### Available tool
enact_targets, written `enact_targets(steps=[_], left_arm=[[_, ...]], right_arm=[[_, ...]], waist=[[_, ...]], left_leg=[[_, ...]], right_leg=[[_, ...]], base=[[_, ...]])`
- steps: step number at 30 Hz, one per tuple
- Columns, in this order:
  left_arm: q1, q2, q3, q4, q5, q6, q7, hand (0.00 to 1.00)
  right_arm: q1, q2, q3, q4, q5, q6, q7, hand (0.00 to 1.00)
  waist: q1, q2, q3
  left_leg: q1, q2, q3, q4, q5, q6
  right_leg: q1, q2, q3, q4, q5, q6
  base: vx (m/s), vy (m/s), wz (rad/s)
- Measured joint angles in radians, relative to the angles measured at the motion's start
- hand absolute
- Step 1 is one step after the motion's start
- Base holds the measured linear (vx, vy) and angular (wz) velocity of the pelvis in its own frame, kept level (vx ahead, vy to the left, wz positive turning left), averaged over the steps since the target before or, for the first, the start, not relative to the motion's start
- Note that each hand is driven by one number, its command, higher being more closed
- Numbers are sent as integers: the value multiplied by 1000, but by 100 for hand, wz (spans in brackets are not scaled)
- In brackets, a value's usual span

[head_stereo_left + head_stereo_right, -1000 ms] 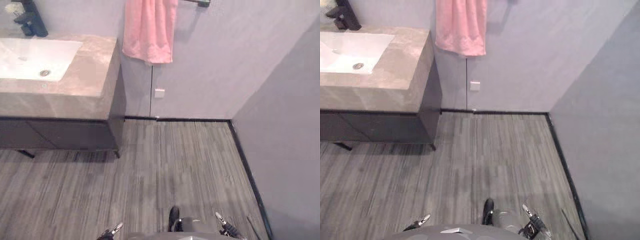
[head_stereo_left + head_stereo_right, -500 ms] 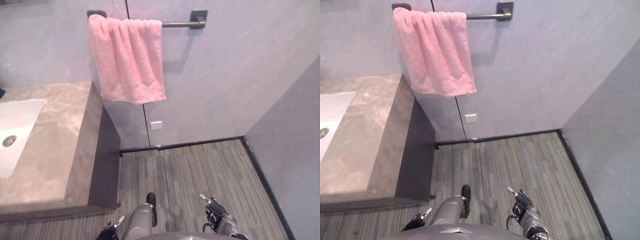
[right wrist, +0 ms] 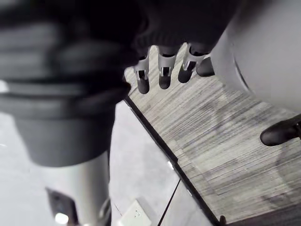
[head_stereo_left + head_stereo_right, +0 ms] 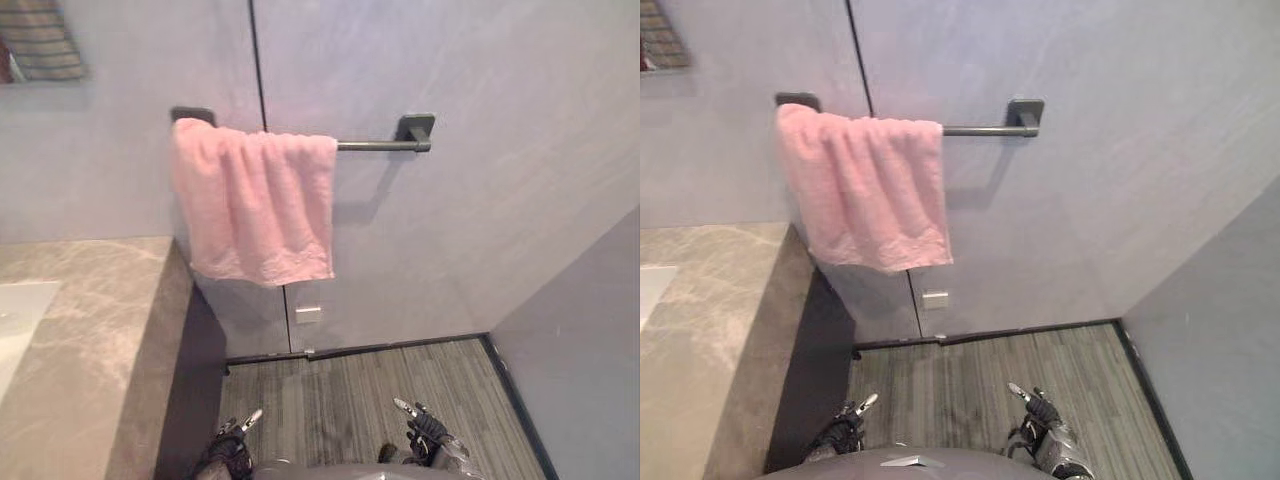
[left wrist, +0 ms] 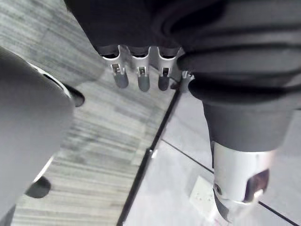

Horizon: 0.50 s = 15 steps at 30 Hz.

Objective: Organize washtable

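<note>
The left hand (image 5: 138, 71) was seen low at the near left, over the floor (image 4: 350, 395). Its fingers were held straight and loose, and nothing was gripped in them. The right hand (image 3: 162, 75) was seen low at the near right, likewise slack-fingered and empty, also above the grey striped floor. Neither hand was touching anything.

The washtable (image 4: 95, 330) was placed at the left, close beside the left hand. Its marbled brown top was bordered by a dark side panel, and the corner of a white basin (image 4: 18, 318) was set into it at the far left edge.

On the far wall (image 4: 480, 200), just right of the washtable, a pink towel (image 4: 258, 210) was draped over the left end of a dark rail (image 4: 372, 146). Its lower hem was hung beside the washtable's far corner. A small white wall plate (image 4: 308, 314) was fixed below the towel, and a black skirting (image 4: 400, 346) was run along the foot of the wall.
</note>
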<state>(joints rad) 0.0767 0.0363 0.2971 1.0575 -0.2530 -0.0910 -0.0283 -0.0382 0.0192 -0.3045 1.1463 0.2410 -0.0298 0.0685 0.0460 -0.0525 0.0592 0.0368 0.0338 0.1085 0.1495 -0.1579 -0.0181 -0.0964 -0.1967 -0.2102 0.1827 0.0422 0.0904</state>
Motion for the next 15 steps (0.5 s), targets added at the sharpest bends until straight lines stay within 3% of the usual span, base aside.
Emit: enact_targets(steps=[5,8,11,15], left_arm=[[4,-28,-25,23,-2,-1,-2,0],[8,-17,-43,37,-8,-1,0,0],[65,-21,-81,-140,-98,3,16,0],[180,-37,-45,-541,-213,-17,40,0]], right_arm=[[10,-33,-44,21,-38,13,-1,0],[-6,-47,-12,26,-31,14,-6,0],[16,-55,140,-199,22,14,-30,0],[64,-50,259,-616,81,-47,-42,0]], waist=[[-2,56,-60],[-3,56,-60],[-9,45,-59],[-1,21,-74]], left_leg=[[-12,63,-105,-56,22,-61],[4,92,-115,-84,24,-80],[-17,94,-110,-86,24,-81],[-44,87,-72,-82,23,-79]], right_leg=[[57,78,-99,-120,-26,-22],[82,114,-107,-155,-27,-32],[65,121,-98,-175,-16,-41],[26,123,-58,-202,12,-39]], base=[[157,-280,48],[50,-140,7],[4,-24,-12],[19,23,-26]])
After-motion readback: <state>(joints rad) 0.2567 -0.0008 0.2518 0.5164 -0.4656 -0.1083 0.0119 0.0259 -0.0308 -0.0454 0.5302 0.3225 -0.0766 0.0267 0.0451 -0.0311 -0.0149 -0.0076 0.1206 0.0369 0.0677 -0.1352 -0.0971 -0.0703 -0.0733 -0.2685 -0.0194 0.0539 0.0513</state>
